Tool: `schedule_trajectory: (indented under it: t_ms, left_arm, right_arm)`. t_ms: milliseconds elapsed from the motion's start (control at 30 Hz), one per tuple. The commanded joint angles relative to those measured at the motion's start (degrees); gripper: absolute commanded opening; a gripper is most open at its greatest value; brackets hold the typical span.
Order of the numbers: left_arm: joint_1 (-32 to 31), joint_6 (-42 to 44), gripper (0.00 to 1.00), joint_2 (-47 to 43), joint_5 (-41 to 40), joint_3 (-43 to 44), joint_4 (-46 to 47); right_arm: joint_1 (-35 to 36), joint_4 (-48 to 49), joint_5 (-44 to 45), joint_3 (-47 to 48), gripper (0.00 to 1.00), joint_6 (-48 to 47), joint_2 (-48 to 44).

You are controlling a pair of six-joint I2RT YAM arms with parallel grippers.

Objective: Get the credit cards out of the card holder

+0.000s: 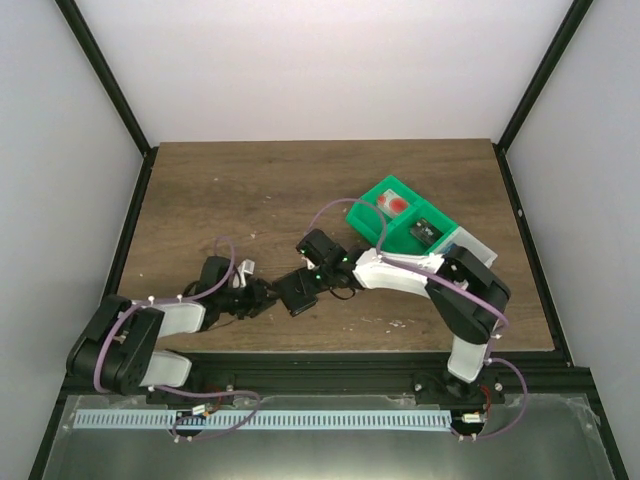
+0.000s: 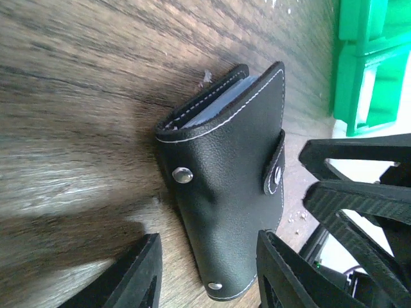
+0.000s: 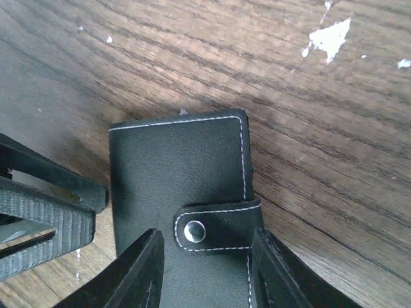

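A small black leather bifold card holder point(image 1: 296, 291) lies at the front middle of the brown wooden table point(image 1: 250, 190), with the left gripper point(image 2: 209, 256) on its left and the right gripper point(image 3: 205, 256) on its right. Behind, to the right, a green plastic tray point(image 1: 365, 222) holds a white, red-blotched plastic card point(image 1: 397, 203) in its far compartment. A clear-white tray point(image 1: 476, 248) adjoins its right end.

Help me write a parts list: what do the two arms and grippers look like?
The left arm and right arm share black joint housings joined by white links, with lilac cables looping along them. The left gripper and right gripper each have two black, wedge-shaped fingers; ribbed black pads show on the right one's.
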Motion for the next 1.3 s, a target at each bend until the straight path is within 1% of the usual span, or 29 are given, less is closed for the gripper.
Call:
schedule_trajectory:
  t_ms: [0,167,267,400,500,600,733,867,967,1267]
  left_arm:
    - [0.3,-2.6,0.41,2.5,4.7,-1.0,7.4]
    - [0.2,-5.4,0.34,3.6,6.0,-1.9,12.1]
    - [0.3,-5.2,0.32,4.7,5.7,-2.0,12.2]
    - [0.2,-4.6,0.3,6.3,5.6,-1.9,12.6]
    - [0.3,-3.8,0.27,7.3,5.6,-1.9,12.3]
    - [0.3,-3.4,0.25,8.1,6.2,-1.9,12.2]
    - [0.3,-3.7,0.25,8.3,6.8,-1.8,12.7]
    - [0.5,-4.4,0.25,8.4,6.6,-1.8,13.5]
    - [0.5,-4.4,0.25,9.1,6.4,-1.8,13.6]
    - [0.5,-4.5,0.25,10.9,7.1,-2.0,14.8]
  right_arm:
    - [0.4,-0.9,0.3,2.7,0.39,-1.7,1.6]
    - [0.5,-0.9,-0.4,3.2,0.35,-2.2,3.3]
    - [0.5,-1.8,-1.4,5.0,0.34,-2.6,4.9]
    - [1.1,-3.1,0.1,5.8,0.32,-2.6,5.3]
    - [1.3,-6.2,2.3,7.2,0.35,-1.9,5.2]
    - [2.0,-8.5,4.5,8.6,0.36,-1.8,4.2]
    - [2.6,-8.4,5.2,9.0,0.35,-2.4,3.3]
    - [2.5,-7.9,5.2,9.8,0.34,-3.5,5.1]
    - [2.6,-7.3,5.3,9.6,0.3,-3.9,6.2]
    - [2.7,-5.6,2.7,8.2,0.3,-4.5,8.7]
